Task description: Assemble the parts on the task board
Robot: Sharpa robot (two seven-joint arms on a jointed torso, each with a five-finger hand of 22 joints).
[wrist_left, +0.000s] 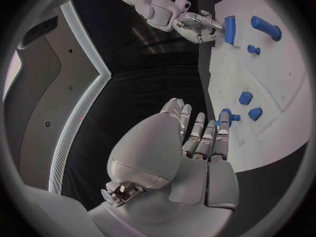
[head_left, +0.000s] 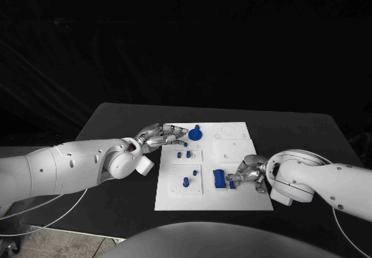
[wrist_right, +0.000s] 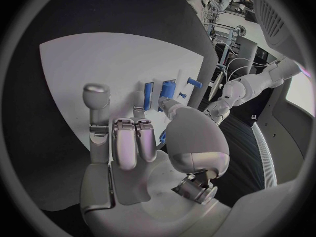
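The white task board (head_left: 240, 200) lies mid-table. At its far left corner my left hand (head_left: 161, 134) stretches its fingers out flat, holding nothing, with the fingertips (wrist_left: 223, 125) right beside a round blue part (head_left: 195, 134) (wrist_left: 226, 114). Four small blue pegs (head_left: 180, 155) (head_left: 188, 154) (head_left: 186, 181) stand in the board's left panels. At the right edge my right hand (head_left: 248, 170) (wrist_right: 138, 142) curls toward an upright blue block (head_left: 220, 178) (wrist_right: 148, 95) and a smaller blue piece (head_left: 231, 184). Its thumb (wrist_right: 170, 110) meets a blue piece (wrist_right: 168, 91); any grip is hidden.
The board's far right panels show round recesses (head_left: 230, 131). Black tabletop (head_left: 124, 115) surrounds the board, with a narrow strip behind it and wider ones at each side. My left forearm (head_left: 77, 166) lies along the table's left side.
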